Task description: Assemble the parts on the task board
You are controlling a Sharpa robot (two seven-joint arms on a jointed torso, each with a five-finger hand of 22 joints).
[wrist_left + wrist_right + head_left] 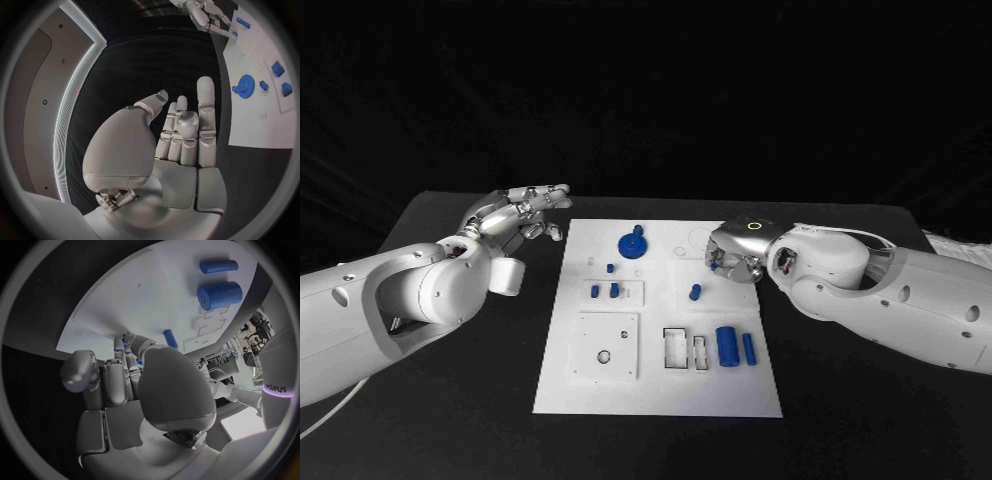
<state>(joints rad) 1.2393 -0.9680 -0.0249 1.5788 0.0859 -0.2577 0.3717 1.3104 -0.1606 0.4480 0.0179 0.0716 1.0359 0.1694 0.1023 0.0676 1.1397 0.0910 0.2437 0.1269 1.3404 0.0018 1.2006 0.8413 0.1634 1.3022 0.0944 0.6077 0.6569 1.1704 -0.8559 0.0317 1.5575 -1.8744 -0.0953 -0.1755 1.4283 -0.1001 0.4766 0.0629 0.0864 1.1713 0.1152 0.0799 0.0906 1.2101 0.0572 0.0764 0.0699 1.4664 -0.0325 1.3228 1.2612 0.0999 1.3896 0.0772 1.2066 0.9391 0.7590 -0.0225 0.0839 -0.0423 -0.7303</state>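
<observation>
Matt white task board (661, 390), matt black table (877, 420), smooth blue parts (727, 346).

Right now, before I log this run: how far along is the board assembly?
Early, it seems. A blue gear already sits on the task board, possibly placed. The right hand is down over the board with fingers curled; whether it holds a part I cannot tell. The left hand hovers open off the board. Two blue cylinders and several small pieces lie loose, and rectangular slots stand unfilled.
</observation>
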